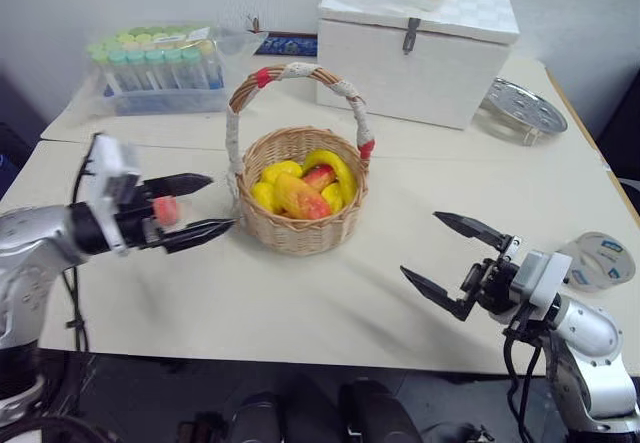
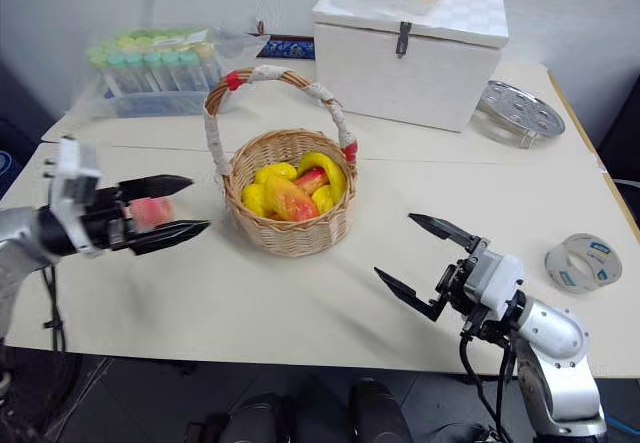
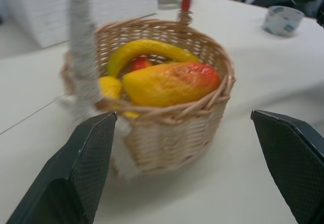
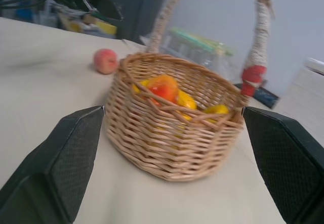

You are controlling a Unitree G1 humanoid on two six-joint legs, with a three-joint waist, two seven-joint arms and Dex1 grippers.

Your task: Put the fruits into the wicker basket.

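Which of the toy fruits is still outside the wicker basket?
The small round pink-red peach: it sits on the table beside the round woven wicker basket, while the yellow-orange mango and the other fruits lie inside.

wicker basket: rough woven cane, cloth-wrapped handle | mango: smooth, slightly glossy plastic | peach: matt | fingers: matt black, textured pads

Legible text: none.
Tape roll, right of the wicker basket: blue label, wording too small to read.
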